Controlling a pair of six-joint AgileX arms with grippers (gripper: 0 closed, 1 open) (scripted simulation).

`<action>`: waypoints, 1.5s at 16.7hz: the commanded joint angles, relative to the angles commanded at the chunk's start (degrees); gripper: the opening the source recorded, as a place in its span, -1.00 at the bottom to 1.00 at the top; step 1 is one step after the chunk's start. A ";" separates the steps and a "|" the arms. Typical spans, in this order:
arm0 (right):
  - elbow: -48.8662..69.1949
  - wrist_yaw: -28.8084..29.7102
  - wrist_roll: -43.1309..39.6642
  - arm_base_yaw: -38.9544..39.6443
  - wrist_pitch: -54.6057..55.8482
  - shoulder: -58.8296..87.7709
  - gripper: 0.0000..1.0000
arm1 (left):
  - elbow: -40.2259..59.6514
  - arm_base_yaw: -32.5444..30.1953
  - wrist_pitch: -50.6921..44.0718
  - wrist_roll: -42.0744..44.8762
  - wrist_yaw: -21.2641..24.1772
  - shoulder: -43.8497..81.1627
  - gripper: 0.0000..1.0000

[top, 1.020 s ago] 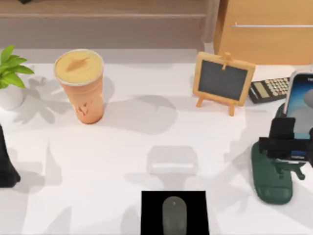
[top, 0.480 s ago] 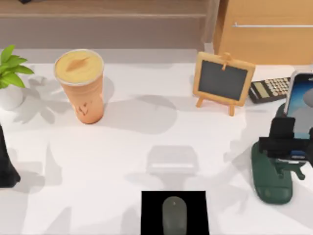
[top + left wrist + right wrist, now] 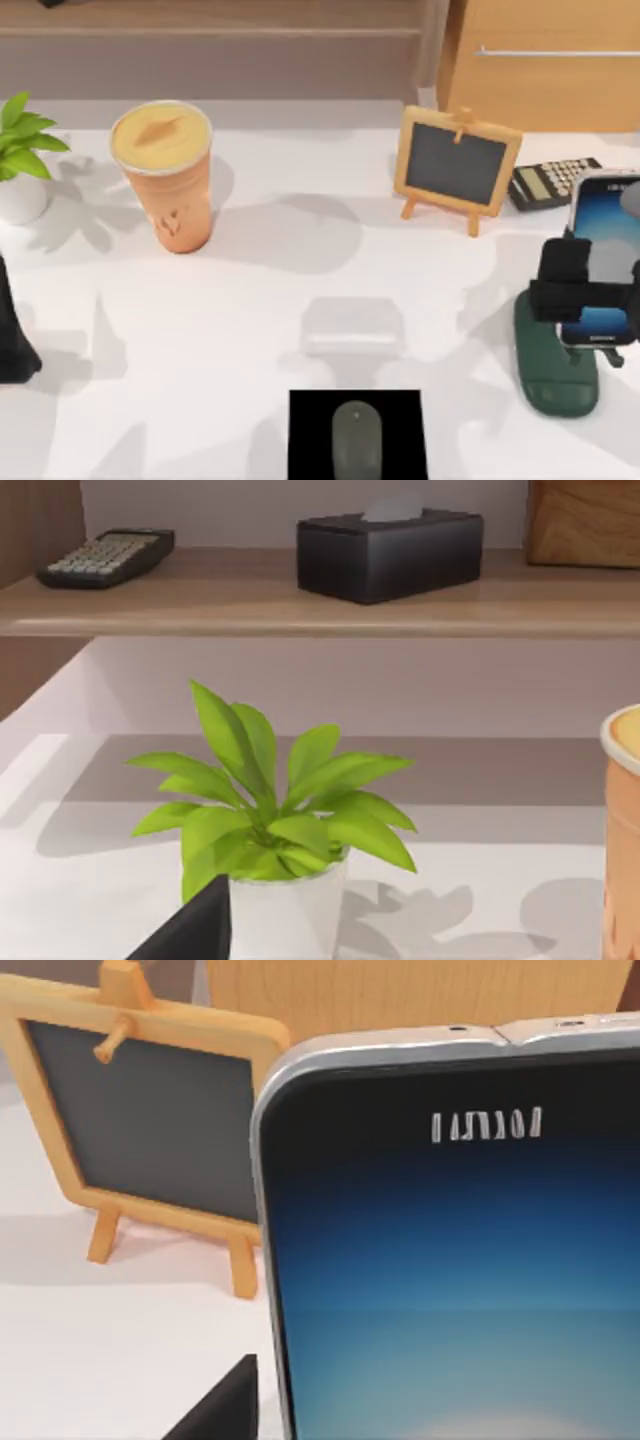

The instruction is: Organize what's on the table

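1. Two AgileX arms work at a broad white desk [image 3: 260,300]. The right jaws [image 3: 585,298] are at the desk's right edge in the top view, and the left arm [image 3: 14,335] is a dark shape parked at the left edge.
2. The right jaws pinch a smartphone [image 3: 604,260] by its sides, its blue screen facing the camera. The phone hangs above a dark green stand [image 3: 552,372] that rests on the desk.
3. From the right wrist view the smartphone [image 3: 455,1250] looms close, with a silver rim and small white lettering near its upper edge.
4. Whether the left jaws are spread or pressed together I cannot tell; just a dark corner [image 3: 190,935] of that arm shows beside the plant pot.
5. A small chalkboard easel [image 3: 457,165] with a wooden frame stands upright near the far right of the desk, and a calculator [image 3: 553,182] lies just beside it on its right.
6. An orange paper cup [image 3: 166,175] of tan frothy coffee stands toward the far left.
7. A green potted plant [image 3: 22,160] in a white pot sits at the left edge, left of the cup and apart from it.
8. At the near edge, a grey computer mouse [image 3: 357,440] lies on a black mouse pad [image 3: 310,430].
9. Behind the desk, at the far right, stands a wooden cabinet [image 3: 540,70] with a metal handle.
10. In the left wrist view, a wooden shelf [image 3: 300,605] carries a black tissue box [image 3: 390,552] and a second calculator [image 3: 105,557].
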 joint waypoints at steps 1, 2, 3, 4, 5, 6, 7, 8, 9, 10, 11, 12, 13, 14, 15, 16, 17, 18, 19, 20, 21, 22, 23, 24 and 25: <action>0.00 0.00 0.00 0.00 0.00 0.00 1.00 | 0.00 0.00 0.00 0.00 0.00 0.00 1.00; 0.00 0.00 0.00 0.00 0.00 0.00 1.00 | 0.00 0.00 0.00 0.00 0.00 0.00 1.00; 0.00 0.00 0.00 0.00 0.00 0.00 1.00 | 0.00 0.00 0.00 0.00 0.00 0.00 1.00; 0.00 0.00 0.00 0.00 0.00 0.00 1.00 | 0.00 0.00 0.00 0.00 0.00 0.00 1.00; 0.00 0.00 0.00 0.00 0.00 0.00 1.00 | 0.00 0.00 0.00 0.00 0.00 0.00 1.00; 0.00 0.01 0.01 0.03 -0.01 -0.04 1.00 | 0.00 0.00 0.00 0.00 0.00 0.00 1.00; -0.01 0.15 0.15 -0.09 0.09 -0.18 1.00 | 0.00 0.00 0.00 0.00 0.00 0.00 1.00; -0.02 0.89 0.89 -0.56 0.54 -0.89 1.00 | 0.00 0.00 0.00 0.00 0.00 0.00 1.00; -0.01 2.08 2.15 -1.08 1.14 -1.96 1.00 | 0.00 0.00 0.00 0.00 0.00 0.00 1.00; -0.01 3.40 3.50 -1.45 1.62 -3.06 1.00 | 0.00 0.00 0.00 0.00 0.00 0.00 1.00; -0.06 4.62 4.75 -1.56 1.75 -4.05 1.00 | 0.00 0.00 0.00 0.00 0.00 0.00 1.00; -0.14 5.58 5.84 -1.29 1.44 -4.83 1.00 | 0.00 0.00 0.00 0.00 0.00 0.00 1.00; -0.24 6.24 6.70 -0.60 0.66 -5.38 1.00 | 0.00 0.00 0.00 0.00 0.00 0.00 1.00; -0.32 6.62 7.30 0.47 -0.53 -5.69 1.00 | 0.00 0.00 0.00 0.00 0.00 0.00 1.00; -0.39 6.77 7.62 1.85 -2.04 -5.80 1.00 | 0.00 0.00 0.00 0.00 0.00 0.00 1.00; -0.46 6.73 7.69 3.36 -3.73 -5.79 1.00 | 0.00 0.00 0.00 0.00 0.00 0.00 1.00; -0.57 6.58 7.53 4.83 -5.45 -5.72 1.00 | 0.00 0.00 0.00 0.00 0.00 0.00 1.00; -0.71 6.37 7.24 6.14 -7.08 -5.62 1.00 | 0.00 0.00 0.00 0.00 0.00 0.00 1.00; -0.81 6.21 6.92 7.18 -8.38 -5.52 1.00 | 0.00 0.00 0.00 0.00 0.00 0.00 1.00; -0.87 6.15 6.72 7.79 -9.10 -5.45 1.00 | 0.00 0.00 0.00 0.00 0.00 0.00 1.00; -0.87 6.14 6.68 7.90 -9.24 -5.43 1.00 | 0.00 0.00 0.00 0.00 0.00 0.00 1.00; -0.87 6.14 6.68 7.90 -9.24 -5.43 1.00 | 0.00 0.00 0.00 0.00 0.00 0.00 1.00; -0.87 6.14 6.68 7.90 -9.24 -5.43 1.00 | 0.00 0.00 0.00 0.00 0.00 0.00 1.00; -0.69 6.15 6.71 7.66 -9.10 -5.48 1.00 | 0.00 0.00 0.00 0.00 0.00 0.00 1.00; -0.72 6.07 6.65 7.56 -9.05 -5.57 1.00 | 0.00 0.00 0.00 0.00 0.00 0.00 1.00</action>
